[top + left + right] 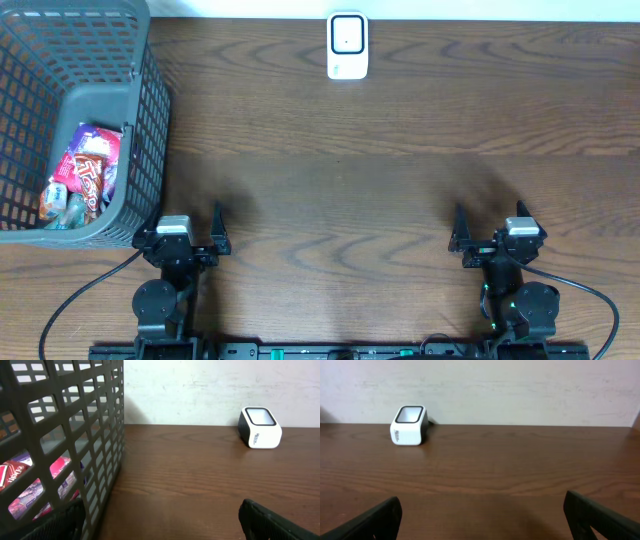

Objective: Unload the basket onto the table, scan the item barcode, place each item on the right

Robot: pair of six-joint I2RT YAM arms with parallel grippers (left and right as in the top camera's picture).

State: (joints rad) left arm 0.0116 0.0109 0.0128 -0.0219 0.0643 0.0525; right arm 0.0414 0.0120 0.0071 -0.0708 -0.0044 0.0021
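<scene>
Two arms sit at the near edge of your counter [400, 180]. Both sets of fingers are spread wide and hold nothing. The left fingers [219, 222] are just beside the near right corner of the grey mesh basket [150, 130]. The right fingers [459, 225] are well apart from them, on the near right. Your items, the snack packets [88, 170], lie heaped in the basket bottom at the left, with a red wrapper on top. I can't make out a barcode. The white scanner [347, 45] stands at the far edge, centre, well apart from the basket and both arms.
</scene>
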